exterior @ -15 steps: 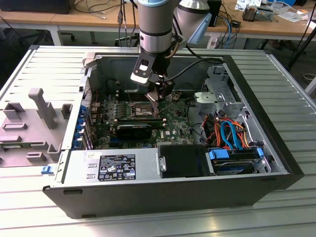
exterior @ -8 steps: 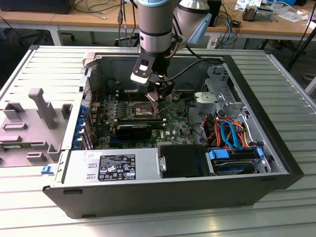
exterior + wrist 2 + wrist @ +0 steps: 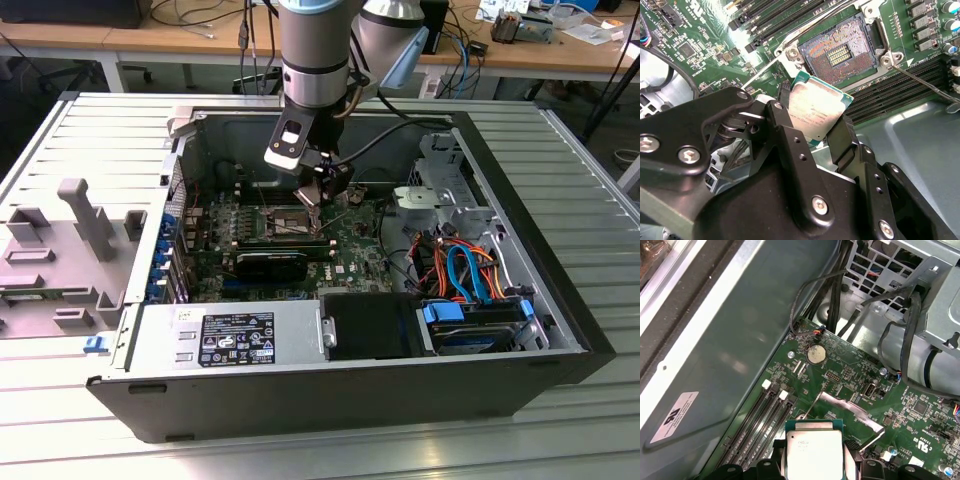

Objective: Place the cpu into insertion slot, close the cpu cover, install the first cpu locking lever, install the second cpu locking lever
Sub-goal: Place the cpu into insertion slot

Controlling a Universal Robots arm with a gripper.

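Observation:
My gripper (image 3: pixel 812 120) is shut on the cpu (image 3: pixel 816 111), a small silver-topped square chip pinched by its edges between two black fingers (image 3: pixel 782 125). The cpu (image 3: pixel 814 450) hangs tilted just above the green board, close beside the insertion slot (image 3: pixel 840 50). That slot lies open with its pin field bare. Thin wire locking levers (image 3: pixel 920 82) (image 3: pixel 765 67) stick out unlatched on either side of it. A silvery plate (image 3: pixel 850 412) rises from the board next to the cpu; whether it is the cpu cover I cannot tell. In the exterior view the gripper (image 3: pixel 318 195) hovers by the slot (image 3: pixel 283 222).
The open computer case (image 3: pixel 560 330) lies on a slatted metal table. Black memory slots (image 3: pixel 900 95) flank the socket. Cable bundles (image 3: pixel 900 335) and a drive cage (image 3: pixel 440 195) sit on the exterior view's right, and a power supply (image 3: pixel 230 335) is at the front.

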